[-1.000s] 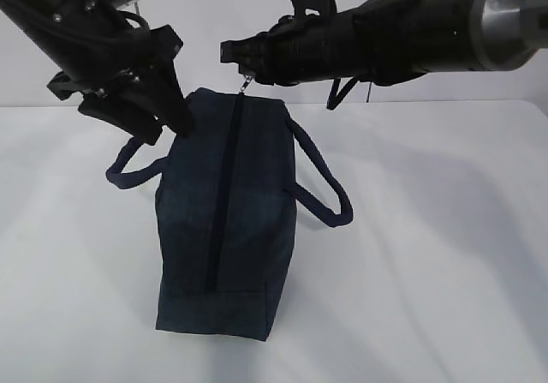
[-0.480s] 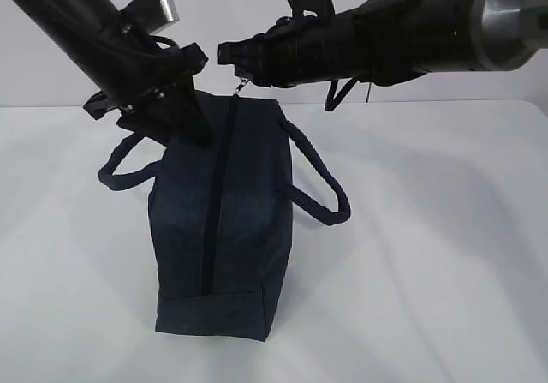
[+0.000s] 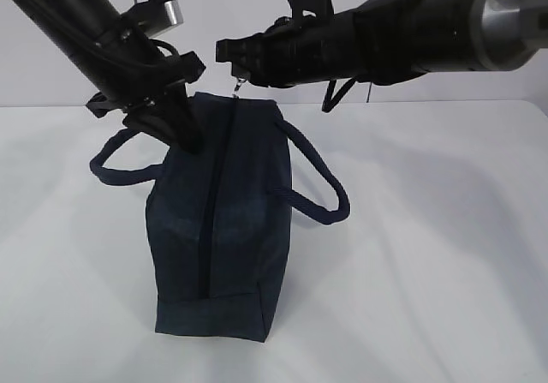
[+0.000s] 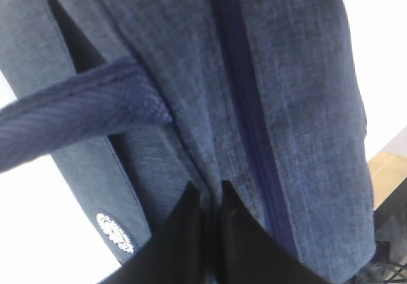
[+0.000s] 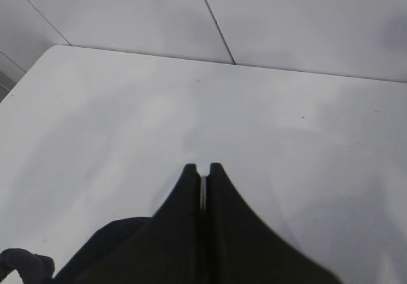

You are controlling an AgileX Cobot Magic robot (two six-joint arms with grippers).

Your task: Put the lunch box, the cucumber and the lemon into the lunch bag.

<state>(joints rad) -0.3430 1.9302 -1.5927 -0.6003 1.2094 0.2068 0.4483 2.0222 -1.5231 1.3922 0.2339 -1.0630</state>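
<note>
The dark navy lunch bag (image 3: 227,220) stands on the white table with its zipper (image 3: 212,203) shut along the top. My left gripper (image 3: 184,134) is shut on a fold of the bag's fabric at its far left top, as the left wrist view shows (image 4: 212,192), beside the zipper (image 4: 245,106) and the white logo (image 4: 114,232). My right gripper (image 3: 233,59) is shut on the metal zipper pull (image 3: 241,81) at the bag's far end; a thin metal sliver shows between its jaws (image 5: 203,169). The lunch box, cucumber and lemon are out of view.
The bag's two loop handles hang out to the left (image 3: 116,164) and to the right (image 3: 321,186). The white table (image 3: 445,254) runs back to a pale wall. The right arm (image 3: 411,32) reaches across above the bag's far end.
My left gripper has come down onto the bag's far left top and pinched the fabric. The bag's top and left handle have shifted slightly left. The right gripper has barely moved.
</note>
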